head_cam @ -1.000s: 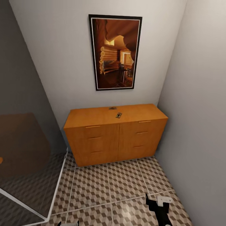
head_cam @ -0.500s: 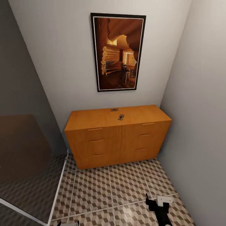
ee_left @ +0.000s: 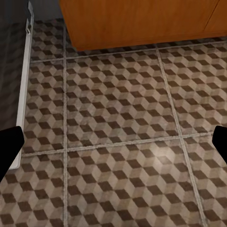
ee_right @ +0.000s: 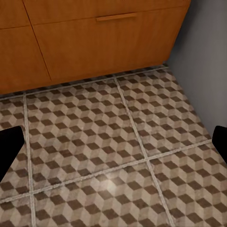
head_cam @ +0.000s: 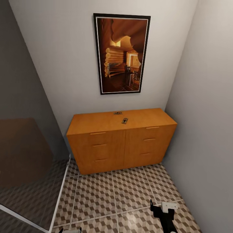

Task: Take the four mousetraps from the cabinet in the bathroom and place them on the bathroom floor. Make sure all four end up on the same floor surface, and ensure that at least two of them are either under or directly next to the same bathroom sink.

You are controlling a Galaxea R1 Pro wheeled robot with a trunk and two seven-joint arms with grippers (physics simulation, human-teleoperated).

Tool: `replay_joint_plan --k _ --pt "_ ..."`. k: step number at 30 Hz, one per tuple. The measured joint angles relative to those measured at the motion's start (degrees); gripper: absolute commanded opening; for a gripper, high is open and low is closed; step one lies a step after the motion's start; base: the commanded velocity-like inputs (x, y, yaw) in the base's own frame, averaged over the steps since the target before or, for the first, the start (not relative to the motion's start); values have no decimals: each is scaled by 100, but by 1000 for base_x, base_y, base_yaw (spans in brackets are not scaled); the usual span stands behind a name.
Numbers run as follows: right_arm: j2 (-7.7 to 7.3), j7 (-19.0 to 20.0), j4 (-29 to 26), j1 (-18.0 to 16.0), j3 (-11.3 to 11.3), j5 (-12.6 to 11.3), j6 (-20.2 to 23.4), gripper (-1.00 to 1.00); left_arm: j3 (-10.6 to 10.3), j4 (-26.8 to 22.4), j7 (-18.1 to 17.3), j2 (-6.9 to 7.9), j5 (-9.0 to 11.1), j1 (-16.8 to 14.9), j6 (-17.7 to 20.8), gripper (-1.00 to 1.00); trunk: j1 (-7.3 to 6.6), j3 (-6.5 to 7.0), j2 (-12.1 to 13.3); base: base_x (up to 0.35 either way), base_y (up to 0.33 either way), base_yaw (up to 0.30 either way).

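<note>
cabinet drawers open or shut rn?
Shut. In the head view every drawer front of the cabinet sits flush, handles in line, no gap. Two mousetraps lie on its top.

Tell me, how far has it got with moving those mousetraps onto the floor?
Two of the four are already off the cabinet. Two mousetraps lie on top of the cabinet, and none lies on the bathroom floor that shows. Both the left gripper and right gripper hang open and empty over the tiles. For the two on the cabinet everything remains: pick up, carry, place near the sink.

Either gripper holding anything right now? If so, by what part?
Nothing held. Left gripper and right gripper are both open over bare floor; two mousetraps lie on the cabinet.
</note>
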Motion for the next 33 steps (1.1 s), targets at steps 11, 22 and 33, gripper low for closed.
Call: replay_joint_plan --k 11,22,33 --pt "0 -6 -1 0 0 0 0 100 0 0 0 0 0 0 1 100 0 0 0 0 0 0" --pt "0 -7 -3 0 0 0 0 100 -6 4 -7 -10 -6 0 -7 100 0 0 0 0 0 0" --pt "-29 5 4 36 -1 2 -12 100 -8 9 -5 -52 -6 0 -8 100 0 0 0 0 0 0"
